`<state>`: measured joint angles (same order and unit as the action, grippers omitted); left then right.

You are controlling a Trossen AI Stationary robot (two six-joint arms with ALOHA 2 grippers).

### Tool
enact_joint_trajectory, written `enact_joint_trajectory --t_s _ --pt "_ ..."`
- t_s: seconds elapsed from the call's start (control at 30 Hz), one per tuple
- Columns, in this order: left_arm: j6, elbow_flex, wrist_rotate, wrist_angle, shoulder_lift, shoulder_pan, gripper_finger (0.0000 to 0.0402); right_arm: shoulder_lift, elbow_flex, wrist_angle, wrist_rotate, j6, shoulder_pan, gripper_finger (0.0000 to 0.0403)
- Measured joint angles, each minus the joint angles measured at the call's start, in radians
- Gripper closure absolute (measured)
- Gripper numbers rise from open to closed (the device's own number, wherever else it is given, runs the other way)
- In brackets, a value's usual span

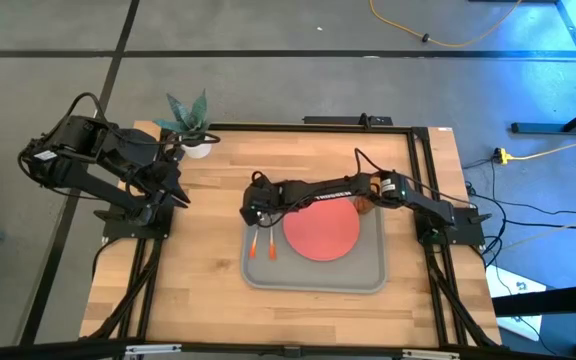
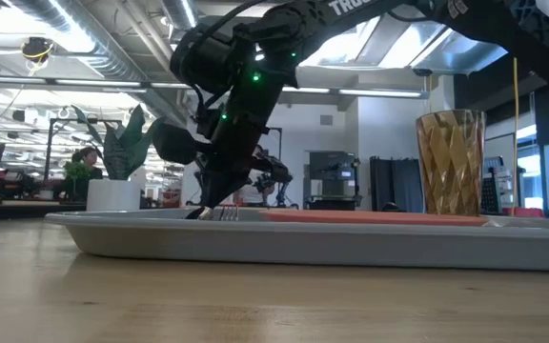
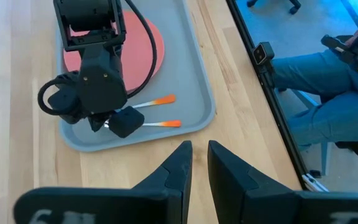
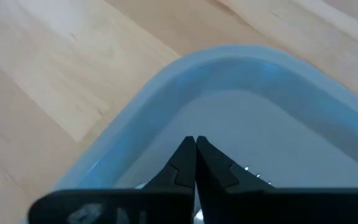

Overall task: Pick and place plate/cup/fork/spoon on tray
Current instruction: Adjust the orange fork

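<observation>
Two thin orange handles lie side by side on the grey tray, belonging to the fork and the spoon, whose silver ends are hidden under the right arm in the high view; which handle is which I cannot tell for sure. The tray is a smooth, matte rectangle with rounded corners and a low raised rim, set on the pale wood-plank counter. Beside the cutlery, on the tray, rests the flat, round coral-red plate. The amber cup, a translucent tumbler with a faceted diamond pattern, stands upright at the tray's far right side, just past the plate.

The right pincer is down at the tray's left corner over the cutlery's metal ends, its dark tapered fingers clenched together with nothing seen between them; silver tines glint just beside the fingertips. The left pincer waits off to the counter's left edge, its angular black fingers slightly parted and empty. A white pot with a green plant sits at the counter's far left corner.
</observation>
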<state>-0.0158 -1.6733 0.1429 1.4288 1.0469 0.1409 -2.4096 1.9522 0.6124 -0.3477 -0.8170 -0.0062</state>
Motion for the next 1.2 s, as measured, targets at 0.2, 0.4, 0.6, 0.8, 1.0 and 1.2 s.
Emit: enact_joint_trajectory --t_s 0.2,0.4,0.6,0.8,1.0,1.2 --pt "0.0 0.0 0.0 0.0 0.0 0.0 0.0356 0.047 0.0 0.052 -0.002 0.031 0.036 0.0397" --pt "0.0 0.0 0.0 0.0 0.0 0.0 0.0356 0.087 0.0 0.124 0.037 0.119 0.099 0.0397" --pt "0.0 0.0 0.0 0.0 0.0 0.0 0.0356 0.066 -0.017 0.146 0.133 0.093 0.142 0.0397" --pt "0.0 0.0 0.0 0.0 0.0 0.0 0.0356 0.055 -0.027 0.099 0.086 0.062 0.15 0.0397" --pt "-0.001 0.0 0.0 0.0 0.0 0.0 0.0356 0.042 -0.027 0.08 0.079 0.066 0.134 0.0397" --pt "-0.002 0.0 0.0 0.0 0.0 0.0 0.0356 0.039 -0.027 0.089 0.018 0.072 0.11 0.0397"
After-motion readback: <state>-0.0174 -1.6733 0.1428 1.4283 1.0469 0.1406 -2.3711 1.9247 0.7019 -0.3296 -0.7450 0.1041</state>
